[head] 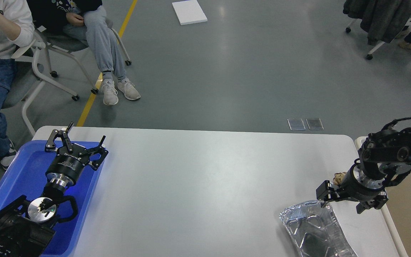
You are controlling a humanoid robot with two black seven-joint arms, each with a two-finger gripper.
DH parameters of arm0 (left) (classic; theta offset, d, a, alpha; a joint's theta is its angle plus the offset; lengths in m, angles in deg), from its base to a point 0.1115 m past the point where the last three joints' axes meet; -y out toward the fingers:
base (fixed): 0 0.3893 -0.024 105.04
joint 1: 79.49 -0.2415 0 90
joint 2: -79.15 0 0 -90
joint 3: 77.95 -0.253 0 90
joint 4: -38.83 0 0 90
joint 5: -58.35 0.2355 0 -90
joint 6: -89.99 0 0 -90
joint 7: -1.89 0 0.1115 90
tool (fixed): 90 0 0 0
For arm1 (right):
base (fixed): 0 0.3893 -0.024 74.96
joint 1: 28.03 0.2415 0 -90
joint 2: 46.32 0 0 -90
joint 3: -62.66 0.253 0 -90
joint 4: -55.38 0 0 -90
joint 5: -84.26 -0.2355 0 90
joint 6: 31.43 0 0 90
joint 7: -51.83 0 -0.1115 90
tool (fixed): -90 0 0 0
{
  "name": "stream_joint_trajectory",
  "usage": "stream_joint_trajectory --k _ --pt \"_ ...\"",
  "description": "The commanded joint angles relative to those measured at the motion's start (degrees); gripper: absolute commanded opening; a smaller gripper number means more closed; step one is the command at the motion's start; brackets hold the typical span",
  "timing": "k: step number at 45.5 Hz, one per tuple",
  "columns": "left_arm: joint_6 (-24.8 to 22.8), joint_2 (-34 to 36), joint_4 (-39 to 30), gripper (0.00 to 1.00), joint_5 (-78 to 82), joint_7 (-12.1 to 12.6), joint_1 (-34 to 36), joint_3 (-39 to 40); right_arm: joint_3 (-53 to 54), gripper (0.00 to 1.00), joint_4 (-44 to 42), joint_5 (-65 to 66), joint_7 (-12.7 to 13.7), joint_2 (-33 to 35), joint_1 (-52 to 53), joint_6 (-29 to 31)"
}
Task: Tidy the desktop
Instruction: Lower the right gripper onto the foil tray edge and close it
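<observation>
The desktop (198, 185) is a wide white-grey tabletop. A crumpled silver foil tray (312, 228) lies at its front right. A crumpled tan paper ball (340, 176) peeks out just behind my right wrist. My right gripper (343, 207) is open, pointing down, low over the far right corner of the foil tray, one fingertip at the tray's rim. My left gripper (84, 134) is open and empty, held above the blue tray (23, 171) at the left end of the desktop.
A beige bin with a white rim (389, 219) stands against the desktop's right edge. People sit on wheeled chairs (45, 64) beyond the far left corner. A white board (188, 11) lies on the floor far back.
</observation>
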State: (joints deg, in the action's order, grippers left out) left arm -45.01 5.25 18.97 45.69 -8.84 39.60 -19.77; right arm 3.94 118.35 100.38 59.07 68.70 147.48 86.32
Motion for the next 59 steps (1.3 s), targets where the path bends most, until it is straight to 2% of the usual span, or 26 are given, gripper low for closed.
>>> stream_joint_trajectory --k 1,26,34,47,59 --pt "0.00 -0.02 0.00 1.00 0.00 0.00 0.00 0.00 7.03 1.00 6.90 9.01 -0.12 4.33 -2.20 -0.06" --pt "0.00 -0.02 0.00 1.00 0.00 0.00 0.00 0.00 8.09 0.96 7.96 34.77 -0.12 5.12 -4.92 -0.85" --pt "0.00 -0.02 0.00 1.00 0.00 -0.09 0.00 0.09 11.07 0.99 5.68 31.79 -0.03 5.30 -9.05 -1.73" --pt "0.00 -0.02 0.00 1.00 0.00 -0.09 0.00 0.00 11.61 0.99 2.96 11.67 -0.03 5.30 -11.95 -1.99" --pt "0.00 -0.01 0.09 1.00 0.00 -0.09 0.00 0.09 11.95 0.99 2.95 10.78 0.06 7.14 -12.13 -3.92"
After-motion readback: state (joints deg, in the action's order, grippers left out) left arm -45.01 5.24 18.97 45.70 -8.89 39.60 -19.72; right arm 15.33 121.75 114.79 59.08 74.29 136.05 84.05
